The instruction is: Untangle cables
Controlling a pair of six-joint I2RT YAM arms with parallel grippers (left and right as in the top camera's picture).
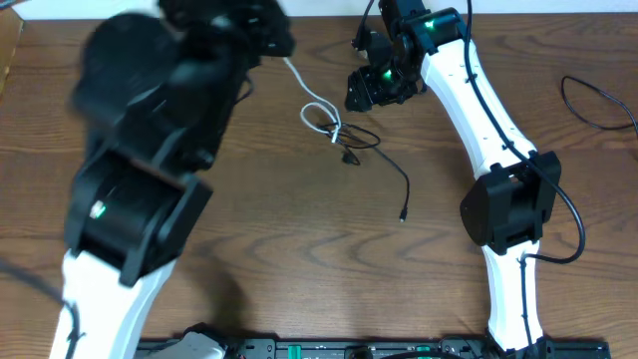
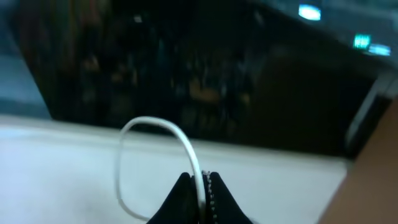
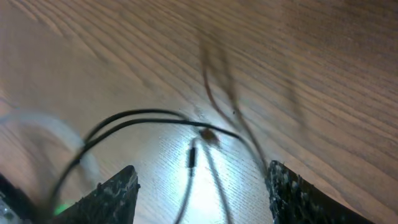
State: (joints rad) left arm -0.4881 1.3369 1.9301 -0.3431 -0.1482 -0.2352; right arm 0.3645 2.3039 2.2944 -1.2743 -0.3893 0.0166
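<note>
The white cable (image 1: 317,113) runs from my left gripper (image 1: 282,55) down to a loose loop at the table's middle. There it meets the black cable (image 1: 391,168), which loops by the white one and trails to a small plug at the lower right. In the left wrist view my left gripper (image 2: 204,182) is shut on the white cable (image 2: 155,121), which arcs above the jaws. My right gripper (image 1: 371,92) hovers just right of the tangle. In the right wrist view it (image 3: 202,183) is open, with black cable (image 3: 149,116) strands and a plug between its fingers, untouched.
A thicker black wire (image 1: 596,103) curls at the table's far right edge. My left arm (image 1: 140,189) is raised and blurred over the left side. My right arm (image 1: 498,150) crosses the right side. A black rail (image 1: 359,349) runs along the front edge.
</note>
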